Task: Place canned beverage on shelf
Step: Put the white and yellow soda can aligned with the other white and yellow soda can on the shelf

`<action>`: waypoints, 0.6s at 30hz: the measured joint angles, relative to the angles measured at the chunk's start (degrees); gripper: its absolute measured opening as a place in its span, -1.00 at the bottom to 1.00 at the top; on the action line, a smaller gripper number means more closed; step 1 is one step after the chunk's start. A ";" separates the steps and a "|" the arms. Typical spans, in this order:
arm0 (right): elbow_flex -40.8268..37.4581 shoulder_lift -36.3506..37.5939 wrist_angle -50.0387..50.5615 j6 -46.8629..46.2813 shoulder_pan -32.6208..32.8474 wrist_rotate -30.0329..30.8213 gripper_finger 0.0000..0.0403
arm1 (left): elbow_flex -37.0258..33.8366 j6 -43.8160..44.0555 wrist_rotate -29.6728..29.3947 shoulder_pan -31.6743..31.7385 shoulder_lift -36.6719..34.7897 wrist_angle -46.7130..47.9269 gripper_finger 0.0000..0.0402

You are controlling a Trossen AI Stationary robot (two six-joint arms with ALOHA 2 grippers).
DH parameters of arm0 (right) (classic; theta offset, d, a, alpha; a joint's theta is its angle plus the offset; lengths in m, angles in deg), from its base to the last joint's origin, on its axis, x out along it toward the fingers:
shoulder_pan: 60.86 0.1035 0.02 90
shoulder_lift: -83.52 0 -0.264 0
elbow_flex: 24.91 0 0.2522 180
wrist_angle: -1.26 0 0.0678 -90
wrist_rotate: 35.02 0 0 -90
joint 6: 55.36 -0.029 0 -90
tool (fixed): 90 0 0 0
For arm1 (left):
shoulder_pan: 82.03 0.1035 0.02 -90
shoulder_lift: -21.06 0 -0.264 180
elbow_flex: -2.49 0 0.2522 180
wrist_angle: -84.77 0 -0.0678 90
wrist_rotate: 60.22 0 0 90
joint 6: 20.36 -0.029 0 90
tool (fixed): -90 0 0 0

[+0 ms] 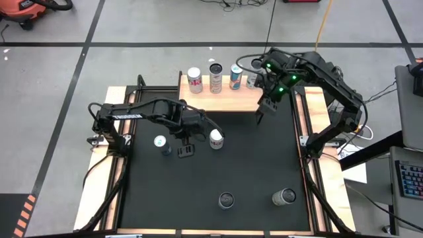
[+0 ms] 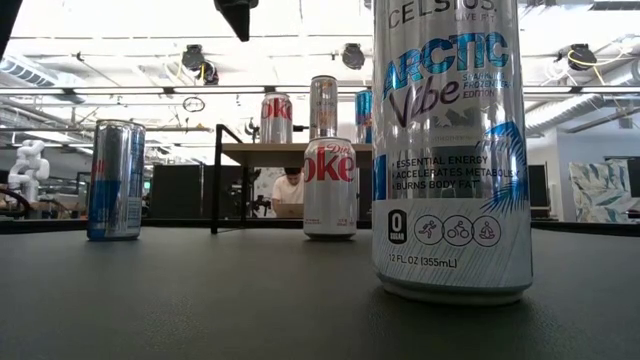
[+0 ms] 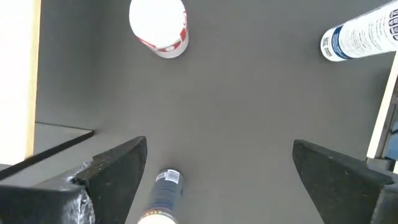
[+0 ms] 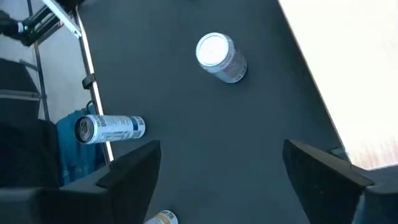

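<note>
The shelf [image 1: 221, 99], a low light-wood table on black legs, stands at the table's far edge with several cans upright on its top, among them a red-and-white can [image 1: 194, 79] and a silver one [image 1: 215, 77]. My right gripper [image 1: 263, 115] hangs open over the shelf's right front corner, nothing between its fingers [image 4: 221, 144]. My left gripper [image 1: 186, 151] is open above the black mat, between an upright blue can [image 1: 160, 142] and a Diet Coke can [image 1: 216, 139]. In the left wrist view [image 3: 219, 146] its fingers hold nothing.
Two more cans stand on the mat near the front edge, a dark-topped one [image 1: 226, 199] and a white Celsius can [image 1: 284, 196] that fills the low view [image 2: 450, 150]. Wooden rails [image 1: 310, 152] border the mat left and right. Bare mat lies in the middle.
</note>
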 joint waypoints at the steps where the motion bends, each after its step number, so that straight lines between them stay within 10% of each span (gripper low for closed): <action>1: 0.00 0.00 -0.20 0.40 0.46 0.00 0.60 | 0.00 0.87 0.00 -0.10 0.00 0.05 0.98; 18: 0.00 -0.01 -12.08 1.41 1.56 -0.15 0.60 | 0.00 2.42 -0.35 -1.02 0.00 0.20 0.98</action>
